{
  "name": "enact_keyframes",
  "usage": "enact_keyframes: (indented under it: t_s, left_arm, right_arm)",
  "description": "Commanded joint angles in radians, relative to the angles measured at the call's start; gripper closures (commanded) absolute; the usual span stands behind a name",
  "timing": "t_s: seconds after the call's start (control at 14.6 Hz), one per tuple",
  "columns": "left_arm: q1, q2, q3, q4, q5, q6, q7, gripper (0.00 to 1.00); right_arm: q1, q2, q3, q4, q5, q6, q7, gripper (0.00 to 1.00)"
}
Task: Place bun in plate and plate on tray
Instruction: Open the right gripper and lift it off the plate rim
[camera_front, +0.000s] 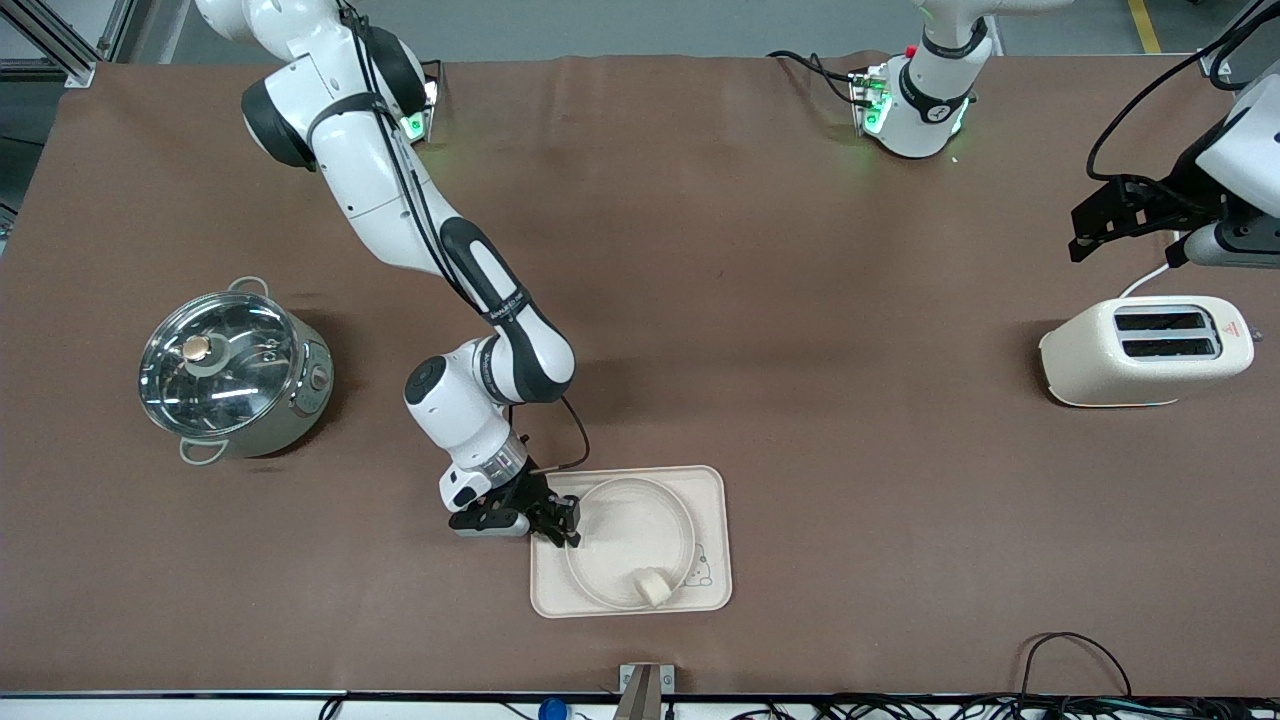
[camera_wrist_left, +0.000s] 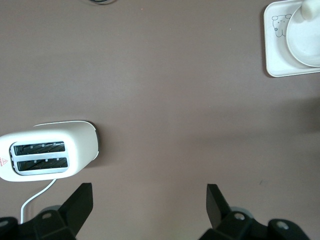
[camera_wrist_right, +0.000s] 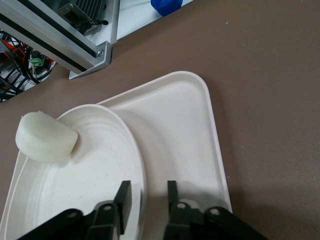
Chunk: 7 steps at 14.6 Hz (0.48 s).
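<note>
The cream plate lies on the rectangular tray, with the bun in it at the rim nearest the front camera. My right gripper is low at the plate's rim on the side toward the right arm's end. In the right wrist view its open jaws straddle the rim of the plate, one finger inside and one over the tray, with a gap left. The bun rests untouched. My left gripper is open and empty, up over the table by the toaster.
A steel pot with a glass lid stands toward the right arm's end. A cream toaster with its cord stands toward the left arm's end. The left wrist view shows the tray and the plate at its corner.
</note>
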Motion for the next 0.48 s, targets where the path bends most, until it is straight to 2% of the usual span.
enact_keyframes:
  t_s: [0.0, 0.14, 0.21, 0.27, 0.41]
  left_arm:
    - [-0.005, 0.012, 0.010, 0.026, -0.016, -0.002, 0.013, 0.00]
    - [-0.005, 0.013, 0.010, 0.026, -0.017, 0.000, 0.013, 0.00]
    - [-0.003, 0.013, 0.010, 0.026, -0.017, 0.001, 0.014, 0.00]
    - [-0.003, 0.018, 0.010, 0.026, -0.017, 0.003, 0.014, 0.00]
    - [-0.003, 0.019, 0.010, 0.026, -0.017, 0.004, 0.014, 0.00]
  right_arm:
    - [-0.005, -0.013, 0.009, 0.016, 0.014, -0.015, 0.009, 0.34]
    - [0.000, -0.045, 0.010, -0.001, 0.016, -0.027, 0.056, 0.27]
    - [0.007, -0.068, 0.009, -0.019, 0.016, -0.050, 0.079, 0.16]
    - [0.012, -0.094, 0.007, -0.048, 0.014, -0.063, 0.098, 0.00]
    - [0.026, -0.176, 0.007, -0.164, 0.014, -0.063, 0.103, 0.00]
